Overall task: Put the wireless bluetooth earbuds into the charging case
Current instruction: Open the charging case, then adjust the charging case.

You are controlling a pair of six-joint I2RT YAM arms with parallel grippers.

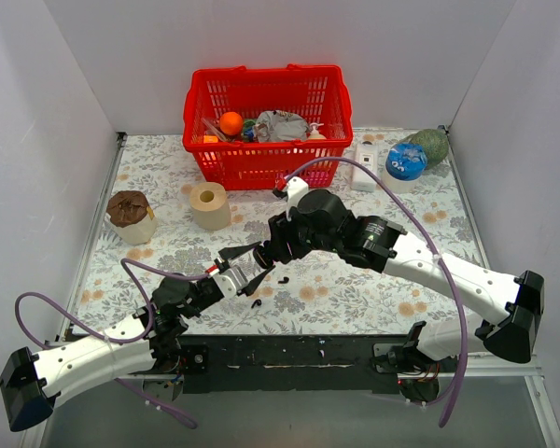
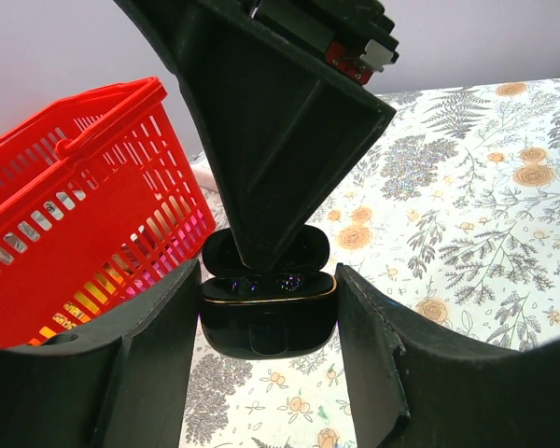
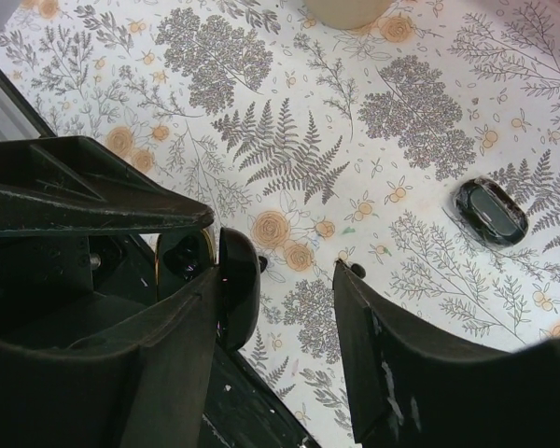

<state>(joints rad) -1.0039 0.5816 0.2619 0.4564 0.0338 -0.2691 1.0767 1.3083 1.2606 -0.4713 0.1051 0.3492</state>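
The left gripper is clamped on the small glossy black oval charging case, whose lid is up. The right gripper stands unclenched, the raised lid between its black fingers. One finger sits just beside the raised lid, and I cannot tell whether it touches. Two tiny glossy black wireless earbuds, as I read it, lie on the floral tablecloth, well apart from the case. Whether either well is filled I cannot tell.

That crowding finger could lever the lid shut or twist the case out of its pinch. The right arm reaches across from the right, wrist tipped down. The left arm lies low, angled inward.
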